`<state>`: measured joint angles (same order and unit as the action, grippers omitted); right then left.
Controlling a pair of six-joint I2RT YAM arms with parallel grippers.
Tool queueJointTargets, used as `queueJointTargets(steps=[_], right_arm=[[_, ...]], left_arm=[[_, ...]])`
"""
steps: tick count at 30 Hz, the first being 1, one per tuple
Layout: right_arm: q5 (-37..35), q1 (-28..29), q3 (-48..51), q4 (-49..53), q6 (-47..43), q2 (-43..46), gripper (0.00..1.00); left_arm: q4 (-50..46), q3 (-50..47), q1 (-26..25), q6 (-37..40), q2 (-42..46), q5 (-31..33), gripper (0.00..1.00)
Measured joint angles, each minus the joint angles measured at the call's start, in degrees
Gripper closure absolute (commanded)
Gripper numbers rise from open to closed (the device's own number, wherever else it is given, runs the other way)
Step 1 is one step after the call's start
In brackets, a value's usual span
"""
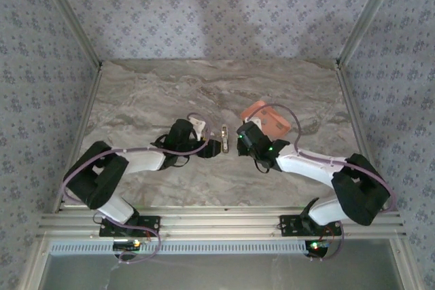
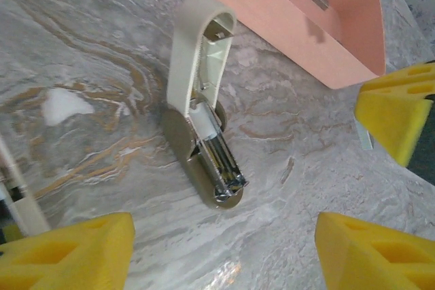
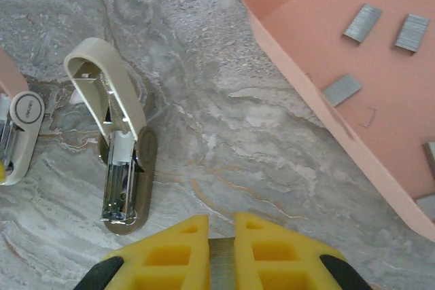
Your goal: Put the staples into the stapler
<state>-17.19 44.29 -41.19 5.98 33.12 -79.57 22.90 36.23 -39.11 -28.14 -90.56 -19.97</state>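
The beige stapler (image 2: 204, 123) lies on the marble table with its lid swung up and its metal channel (image 2: 221, 164) bare. My left gripper (image 2: 224, 239) hovers just short of the stapler's front end, open, its yellow fingers (image 2: 75, 249) wide apart with nothing between them. From above, the stapler (image 1: 223, 139) sits between both grippers. My right gripper (image 3: 222, 232) is shut on a grey strip of staples (image 3: 222, 266), to the right of the stapler (image 3: 122, 161). Several more staples (image 3: 362, 23) lie in the salmon-pink tray (image 3: 299, 79).
The tray (image 1: 268, 119) stands just behind the right gripper (image 1: 240, 138), and its near corner (image 2: 340, 52) is close to the stapler's lid. Both arms reach in from the near edge, with the left gripper (image 1: 206, 142) beside the stapler. Patterned walls enclose the table.
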Motion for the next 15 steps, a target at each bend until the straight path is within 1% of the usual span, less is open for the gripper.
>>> queueJointTargets(steps=[8, 15], right_arm=[[0.0, -1.0, 2.7, 0.0, 0.4, 3.1, 0.87], [0.0, -1.3, 3.5, -0.2, 0.5, 4.5, 0.87]], left_arm=[[-1.7, 5.4, -1.6, 0.0, -5.9, -2.5, 0.34], [-2.4, 7.4, -2.0, 0.0, -9.3, -3.3, 0.34]])
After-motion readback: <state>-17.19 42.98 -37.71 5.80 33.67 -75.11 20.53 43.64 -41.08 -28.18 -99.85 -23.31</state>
